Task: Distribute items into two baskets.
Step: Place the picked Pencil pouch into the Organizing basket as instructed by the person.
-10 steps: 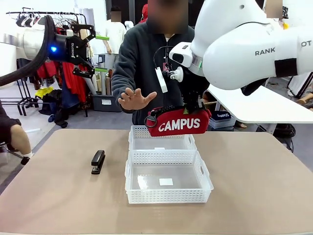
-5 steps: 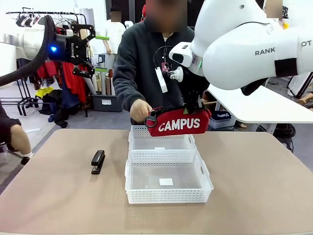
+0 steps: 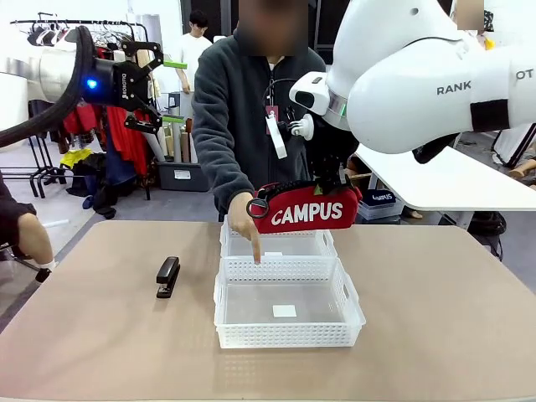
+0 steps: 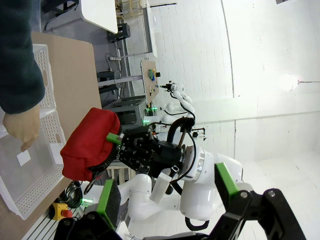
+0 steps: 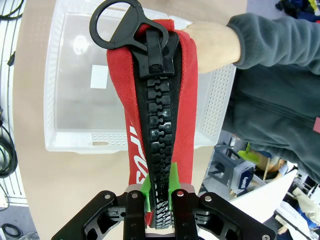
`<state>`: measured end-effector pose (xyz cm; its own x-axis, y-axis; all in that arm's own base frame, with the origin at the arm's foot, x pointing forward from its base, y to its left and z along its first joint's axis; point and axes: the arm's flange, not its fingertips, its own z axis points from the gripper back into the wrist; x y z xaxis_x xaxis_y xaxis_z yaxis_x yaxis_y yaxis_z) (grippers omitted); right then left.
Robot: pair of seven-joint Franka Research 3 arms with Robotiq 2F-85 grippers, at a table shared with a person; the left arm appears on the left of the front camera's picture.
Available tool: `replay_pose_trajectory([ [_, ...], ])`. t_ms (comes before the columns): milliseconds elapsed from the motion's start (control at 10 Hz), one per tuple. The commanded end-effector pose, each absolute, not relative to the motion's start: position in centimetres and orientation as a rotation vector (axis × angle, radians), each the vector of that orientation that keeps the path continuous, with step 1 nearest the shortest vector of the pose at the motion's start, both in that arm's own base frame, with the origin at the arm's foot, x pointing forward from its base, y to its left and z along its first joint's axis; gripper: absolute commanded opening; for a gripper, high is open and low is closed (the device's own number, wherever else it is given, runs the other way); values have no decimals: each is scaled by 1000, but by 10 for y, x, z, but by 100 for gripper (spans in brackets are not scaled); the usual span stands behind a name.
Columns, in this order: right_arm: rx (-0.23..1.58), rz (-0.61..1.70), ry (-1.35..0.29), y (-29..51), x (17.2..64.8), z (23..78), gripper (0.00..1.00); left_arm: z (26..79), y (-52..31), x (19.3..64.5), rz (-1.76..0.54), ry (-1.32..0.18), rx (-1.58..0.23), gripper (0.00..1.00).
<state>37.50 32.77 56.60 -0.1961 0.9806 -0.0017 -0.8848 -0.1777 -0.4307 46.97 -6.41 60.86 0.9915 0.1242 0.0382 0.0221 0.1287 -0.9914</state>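
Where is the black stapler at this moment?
In the front view the stapler lies on the table, at the robot's left, apart from the nearer basket.

**Robotics test space in a large open hall.** A tan table (image 3: 100, 335) stands under a bulky white robot arm (image 3: 419, 75) on a bare grey floor (image 3: 159, 205). Behind it is stock and furniture: a garment rack (image 3: 63, 23) with hangers and red clothes (image 3: 126, 142), a grey storage bin (image 3: 180, 176) and a white side table (image 3: 444, 180). High white-painted walls (image 4: 260, 60) enclose the room.

Two baskets (image 3: 285, 335) (image 3: 295, 244), one pouch (image 3: 306, 213), one stapler (image 3: 167, 276)
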Motion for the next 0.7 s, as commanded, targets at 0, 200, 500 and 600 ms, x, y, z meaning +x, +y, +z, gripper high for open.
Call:
replay_pose_trajectory([
  [0,-324,1742,-396,327,374,568,0,610,-63,469,74,-123,-1441,100],
  [200,-324,1742,-396,327,374,568,0,610,-63,469,74,-123,-1441,100],
  [500,-324,1742,-396,327,374,568,0,610,-63,469,74,-123,-1441,100],
  [600,-324,1736,-392,328,375,566,0,610,-63,469,74,-123,-1441,100],
])
